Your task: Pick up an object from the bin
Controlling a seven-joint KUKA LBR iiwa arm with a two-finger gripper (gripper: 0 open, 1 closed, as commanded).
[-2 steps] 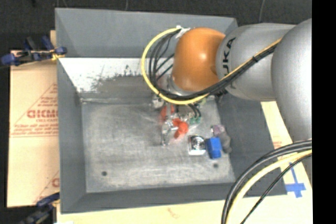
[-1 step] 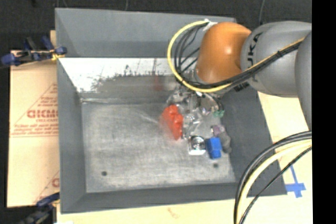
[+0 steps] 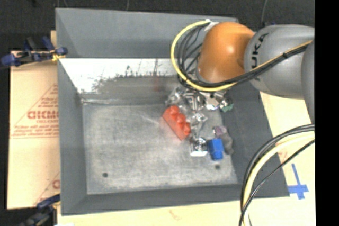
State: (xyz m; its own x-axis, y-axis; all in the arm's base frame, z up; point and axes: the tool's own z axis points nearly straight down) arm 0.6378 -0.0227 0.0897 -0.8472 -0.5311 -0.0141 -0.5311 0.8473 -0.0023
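From the camera view I see the arm (image 3: pixel 280 61) reach in from the right, with its orange cover (image 3: pixel 222 58) over the back right part of the bin (image 3: pixel 116 151); the jaws hang down under that cover, close to the bin floor; I cannot tell if they are apart or together, because the metal bits there all run into one another.

A red block (image 3: pixel 176 121) lies just to the left of the jaws, so close that it may touch them; I think this is the thing to go for; its long side runs from the upper left down to the lower right. A small blue block (image 3: pixel 215 149) lies a bit in front and to the right; a little white thing (image 3: pixel 197 152) sits just beside it; a purple-grey lump (image 3: pixel 222 134) lies near, by the right wall.

The bin floor is flat, grey and scratched; the left half is bare, so there is lots of room on that side; the right wall is near, so it is tight there.
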